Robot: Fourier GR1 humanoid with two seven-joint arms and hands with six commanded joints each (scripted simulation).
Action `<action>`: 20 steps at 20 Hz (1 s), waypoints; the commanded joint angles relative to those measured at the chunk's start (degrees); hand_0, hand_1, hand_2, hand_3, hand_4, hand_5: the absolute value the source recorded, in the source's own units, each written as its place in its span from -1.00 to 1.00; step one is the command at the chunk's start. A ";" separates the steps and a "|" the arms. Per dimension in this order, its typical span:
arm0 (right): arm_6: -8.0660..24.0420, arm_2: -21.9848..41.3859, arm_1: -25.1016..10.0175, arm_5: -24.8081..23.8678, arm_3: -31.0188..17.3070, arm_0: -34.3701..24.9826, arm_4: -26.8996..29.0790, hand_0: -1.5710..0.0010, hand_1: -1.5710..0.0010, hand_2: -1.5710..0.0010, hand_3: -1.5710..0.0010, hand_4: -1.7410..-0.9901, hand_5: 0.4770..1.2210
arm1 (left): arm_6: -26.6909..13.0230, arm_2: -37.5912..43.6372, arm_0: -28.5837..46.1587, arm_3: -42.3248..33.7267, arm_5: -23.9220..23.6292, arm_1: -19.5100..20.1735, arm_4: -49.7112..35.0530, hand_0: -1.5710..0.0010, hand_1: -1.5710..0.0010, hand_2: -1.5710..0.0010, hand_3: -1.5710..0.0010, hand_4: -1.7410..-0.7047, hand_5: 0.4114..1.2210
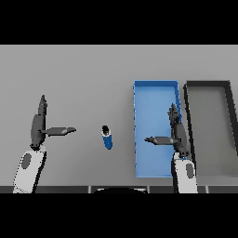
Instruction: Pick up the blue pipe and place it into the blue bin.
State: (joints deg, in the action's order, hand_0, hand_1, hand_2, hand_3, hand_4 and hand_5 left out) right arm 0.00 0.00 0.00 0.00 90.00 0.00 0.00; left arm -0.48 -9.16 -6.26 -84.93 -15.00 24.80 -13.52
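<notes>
One blue pipe (107,137) lies on the grey table (83,74), at nine o'clock of the one blue bin (156,88). One dark bin (208,85) sits at the blue bin's three o'clock. Left hand (38,125) open, well apart at the pipe's nine o'clock; right hand (177,135) open over the blue bin.

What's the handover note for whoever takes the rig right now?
Left hand: open, over the table left of the blue pipe, holding nothing.
Right hand: open, over the right side of the blue bin, holding nothing.
Blue pipe: on the grey table between the hands, just left of the bin, untouched.
A dark bin stands right of the blue one.
Done: nothing yet. Left: grasp pipe, lift, place in blue bin.
</notes>
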 commanded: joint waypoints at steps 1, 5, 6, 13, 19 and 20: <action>-0.11 0.03 0.00 -0.01 0.10 0.15 0.02 1.00 1.00 1.00 1.00 0.37 -0.62 | 0.35 0.00 0.15 -0.14 -0.04 -0.02 0.02 1.00 1.00 1.00 1.00 0.29 -0.56; -0.55 0.34 -0.02 0.20 0.97 1.31 0.03 1.00 1.00 1.00 1.00 0.37 -0.62 | 0.88 -0.23 1.22 -1.20 -0.19 0.06 0.13 1.00 1.00 1.00 1.00 0.29 -0.56; -0.97 0.89 0.45 0.09 1.56 2.21 -0.27 1.00 1.00 1.00 1.00 0.37 -0.62 | 0.78 -0.60 1.84 -2.47 -0.57 0.12 0.39 1.00 1.00 1.00 1.00 0.29 -0.56; -3.53 6.94 -6.35 2.87 8.82 7.70 -9.71 1.00 1.00 1.00 1.00 0.43 -0.63 | 4.91 -3.84 1.37 -2.52 19.83 12.16 -2.33 1.00 1.00 1.00 1.00 0.28 -0.55; -3.58 6.88 -7.05 3.18 8.53 6.78 -9.96 1.00 1.00 1.00 1.00 0.46 -0.65 | 7.89 -7.59 4.49 -6.58 26.61 13.57 -2.15 1.00 1.00 1.00 1.00 0.24 -0.62; -3.44 6.69 -7.04 3.04 8.20 6.17 -9.89 1.00 1.00 1.00 1.00 0.45 -0.65 | 7.74 -8.82 4.71 -7.68 27.85 13.44 -2.04 1.00 1.00 1.00 1.00 0.23 -0.65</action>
State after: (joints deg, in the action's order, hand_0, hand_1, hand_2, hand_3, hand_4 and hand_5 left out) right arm -3.40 6.68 -7.04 3.02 98.20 6.15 -9.89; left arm 7.35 -18.04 -1.56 -92.63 12.94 38.22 -15.54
